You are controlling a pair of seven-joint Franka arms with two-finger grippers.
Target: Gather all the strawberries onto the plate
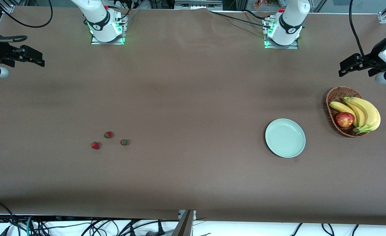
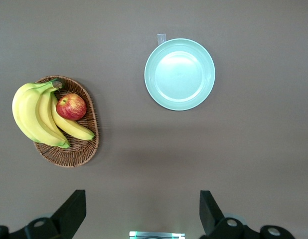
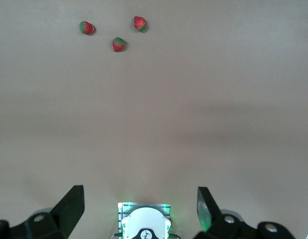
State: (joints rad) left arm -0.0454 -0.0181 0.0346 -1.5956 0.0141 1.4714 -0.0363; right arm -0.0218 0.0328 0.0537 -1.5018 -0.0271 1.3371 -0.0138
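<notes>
**Three berries on the table, plate bare**

Three strawberries lie in a small bunch on the brown table [image 1: 186, 98], toward the right arm's end. One strawberry [image 1: 108, 134] is the farthest of the three from the front camera. A second strawberry [image 1: 95, 145] lies nearest to that camera, and a third strawberry [image 1: 125, 142] sits just beside them, a bit more toward the middle of the table. None of them touch each other.

The plate [image 1: 285, 138] is pale green and round, with nothing on it. It sits toward the left arm's end, well apart from the berries.

Near the plate, closer still to the left arm's end, stands a brown basket [image 1: 331, 98]. In it lie yellow bananas [image 1: 365, 113] and a red apple [image 1: 345, 119] — the apple rests against the bananas.

The right gripper [image 1: 32, 58] hangs high at its own end of the table, over bare cloth, and its jaws are wide apart with nothing between them. The left gripper [image 1: 352, 66] hangs up at the other end, above the spot near the basket — its jaws are spread wide too, and hold nothing.
</notes>
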